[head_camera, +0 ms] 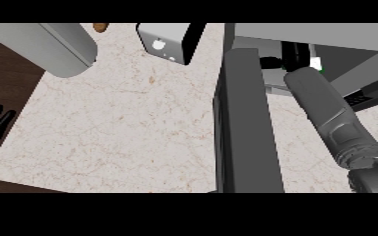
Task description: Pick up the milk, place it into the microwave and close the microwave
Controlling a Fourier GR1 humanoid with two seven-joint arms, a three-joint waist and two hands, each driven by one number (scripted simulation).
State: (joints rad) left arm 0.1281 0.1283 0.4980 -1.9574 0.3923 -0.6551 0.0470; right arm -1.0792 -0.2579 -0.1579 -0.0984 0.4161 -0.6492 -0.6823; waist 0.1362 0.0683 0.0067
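Milk (316, 63) barely visible: only a small white-and-green sliver shows, deep inside the microwave (295, 35) cavity at upper right, just past the tip of the right forearm (328, 112). Microwave door (247, 125) is open, a dark slab seen edge-on, running down the middle of the view over the speckled counter (125, 125). Right forearm angles from lower right up into the cavity; right hand hidden inside, fingers can't tell. Left hand (4, 122): only dark fingertips at the left edge, spread or curled can't tell. Grey cylinder (63, 47) top left, white box-like appliance (166, 42) top centre.
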